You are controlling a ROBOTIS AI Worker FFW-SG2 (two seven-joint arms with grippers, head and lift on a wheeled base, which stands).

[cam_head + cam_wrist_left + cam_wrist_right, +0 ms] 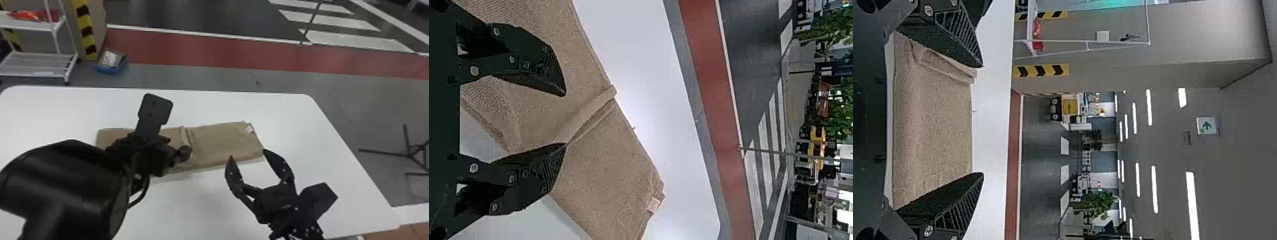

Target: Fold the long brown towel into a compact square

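Grey floor with a red band [204,52] spans the room from 9 to 3 o'clock; at 10 o'clock from the table stands a white wire cart [38,65]. Your work surface is the white, round-cornered table [198,198]. On it, just beyond centre, lies the long brown cloth towel [226,143], its long axis running roughly 9 to 3 o'clock.

Your black left arm [63,178] overhangs the towel's 9 o'clock half and is the nearer to its middle. Your left gripper [563,119] has its fingers apart above the cloth, unclamped, with one tip close to the raised cross ridge [186,137]. Your right gripper [248,153] is also spread, beside the 3 o'clock end; the towel extends from it towards 9 and 10 o'clock. You cannot confirm contact there.

Judgement: the strip appears partly folded. To reach a square, the next fold should bring the 3 o'clock half over the ridge. Check both layers are gripped; one may slip. Smallest reference: the white label [249,129] at the far right corner.
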